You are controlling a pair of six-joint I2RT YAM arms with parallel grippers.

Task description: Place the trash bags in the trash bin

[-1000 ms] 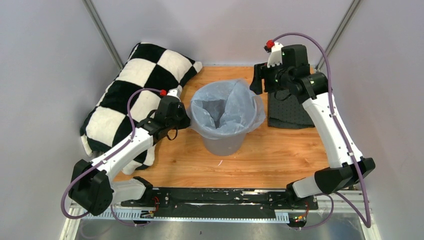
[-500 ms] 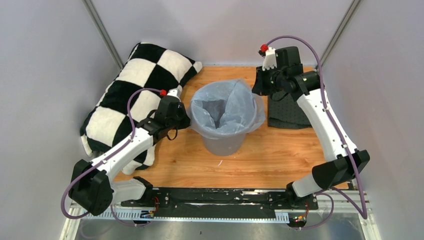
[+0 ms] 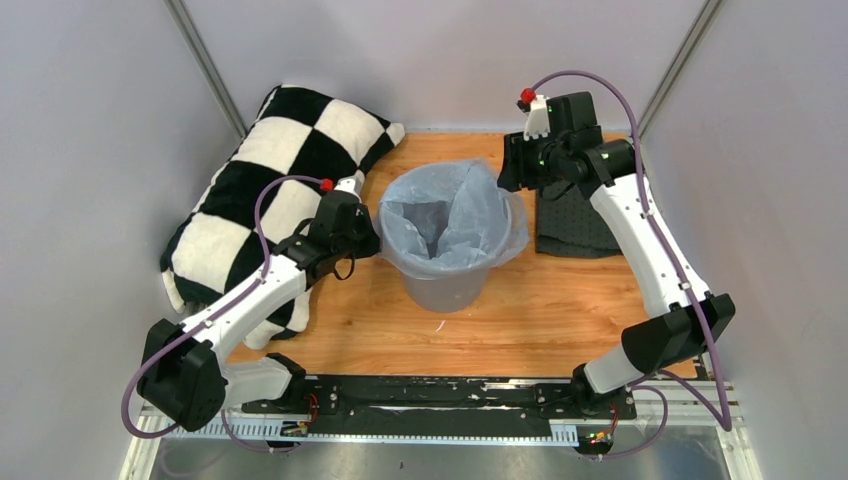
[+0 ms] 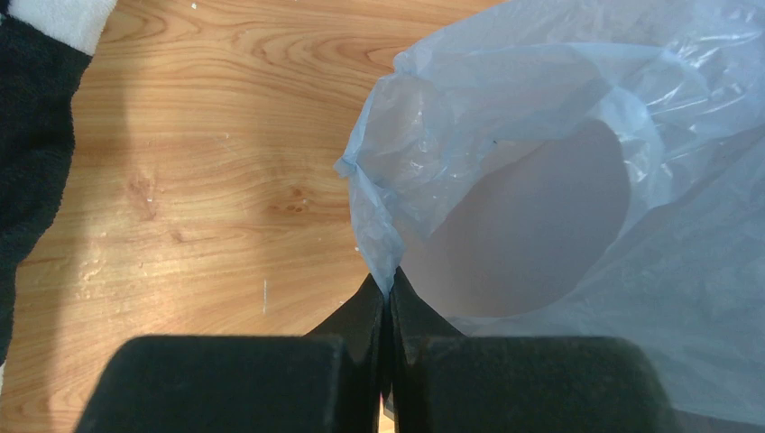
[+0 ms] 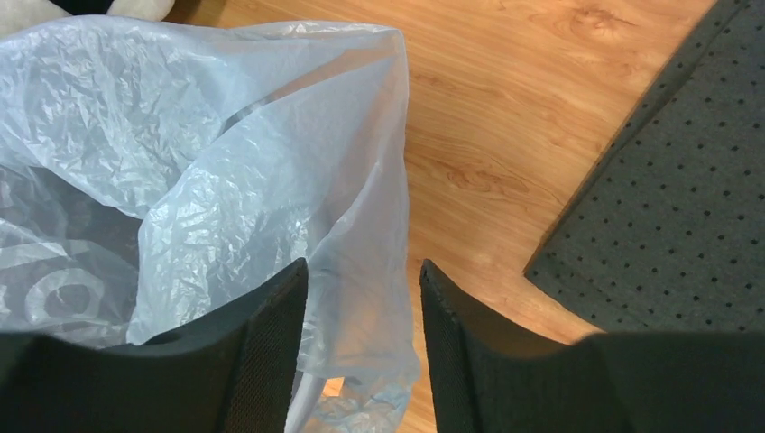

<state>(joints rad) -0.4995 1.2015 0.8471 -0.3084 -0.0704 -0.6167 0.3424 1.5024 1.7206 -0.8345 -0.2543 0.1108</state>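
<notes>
The light grey trash bin [image 3: 447,284] stands in the middle of the table. The pale blue trash bag [image 3: 455,215] lines it, its edges draped over the rim. My left gripper [image 3: 377,243] is at the bin's left rim, shut on the bag's edge [image 4: 383,257]. My right gripper [image 3: 508,163] is open, above the bin's back right rim. In the right wrist view the bag's right flap [image 5: 356,225] hangs between its open fingers [image 5: 271,343].
A black-and-white checkered pillow [image 3: 260,190] lies at the left, under my left arm. A dark grey dotted cloth [image 3: 575,225] lies right of the bin; it also shows in the right wrist view [image 5: 672,225].
My right gripper has moved down and a little nearer the bin's back right rim. The left arm and the bag have not moved.
</notes>
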